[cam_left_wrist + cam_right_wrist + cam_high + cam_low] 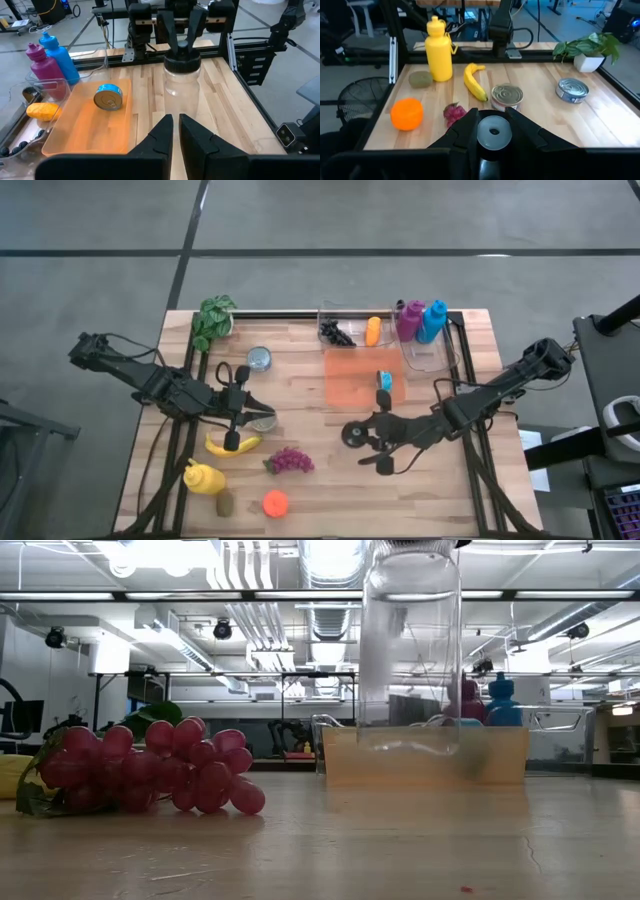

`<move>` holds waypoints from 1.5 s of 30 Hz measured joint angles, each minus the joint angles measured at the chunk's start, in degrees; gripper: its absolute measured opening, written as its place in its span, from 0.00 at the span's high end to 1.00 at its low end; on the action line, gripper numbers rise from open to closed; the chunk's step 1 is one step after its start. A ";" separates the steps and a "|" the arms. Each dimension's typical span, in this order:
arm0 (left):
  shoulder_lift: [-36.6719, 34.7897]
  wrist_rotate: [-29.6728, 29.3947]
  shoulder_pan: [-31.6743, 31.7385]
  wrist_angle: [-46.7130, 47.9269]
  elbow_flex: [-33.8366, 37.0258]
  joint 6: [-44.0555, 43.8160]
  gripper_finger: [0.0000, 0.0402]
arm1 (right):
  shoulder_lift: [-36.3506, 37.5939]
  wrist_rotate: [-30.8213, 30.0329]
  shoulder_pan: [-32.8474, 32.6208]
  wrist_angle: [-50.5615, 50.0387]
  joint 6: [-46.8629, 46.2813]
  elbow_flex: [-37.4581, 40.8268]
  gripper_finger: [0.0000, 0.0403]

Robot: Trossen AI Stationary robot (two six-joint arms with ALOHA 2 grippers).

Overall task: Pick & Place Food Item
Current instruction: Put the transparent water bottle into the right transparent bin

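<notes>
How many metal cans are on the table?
3: one can near the potted plant, one can beside the banana, one small can on the orange tray.

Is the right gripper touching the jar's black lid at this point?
Touching. In the left wrist view, the right gripper fingers pinch the lid of the clear jar; the right wrist view shows them flanking it.

No text, label, brand, number or sign can be read anywhere in these views; the cans and bottles show no legible print.
</notes>
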State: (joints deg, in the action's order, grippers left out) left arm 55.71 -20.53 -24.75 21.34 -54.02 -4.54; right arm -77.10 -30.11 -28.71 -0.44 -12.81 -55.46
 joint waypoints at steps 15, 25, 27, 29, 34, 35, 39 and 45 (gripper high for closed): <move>0.01 0.02 0.04 0.07 0.00 0.00 0.92 | 7.56 -3.78 -0.02 -1.35 -0.25 -0.02 0.81; 0.00 0.00 0.04 0.15 0.00 0.00 0.92 | 15.03 -12.06 0.02 -9.42 -4.32 -0.66 0.81; 0.01 0.01 0.04 0.33 0.00 0.00 0.92 | 16.29 -14.10 0.03 -12.21 -5.68 -1.14 0.81; 0.01 0.02 0.04 0.42 0.00 0.00 0.92 | 17.47 -16.21 0.04 -14.13 -6.55 -1.74 0.81; -0.01 0.00 0.02 0.48 0.00 0.00 0.92 | 19.51 -19.51 0.04 -17.97 -6.66 -3.49 0.81; -0.01 0.02 0.02 0.48 0.00 0.00 0.92 | 19.90 -19.84 0.11 -18.67 -6.72 -4.01 0.81; 0.01 0.02 0.02 0.48 0.00 0.00 0.92 | 20.73 -21.85 0.31 -22.16 -6.73 -6.54 0.81; 0.01 0.00 0.02 0.46 0.00 0.00 0.92 | 20.76 -22.81 0.31 -27.16 -6.76 -10.85 0.81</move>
State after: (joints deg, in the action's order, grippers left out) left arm 55.72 -20.53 -24.73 21.80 -54.02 -4.54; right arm -56.34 -52.91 -28.40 -27.60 -19.57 -66.31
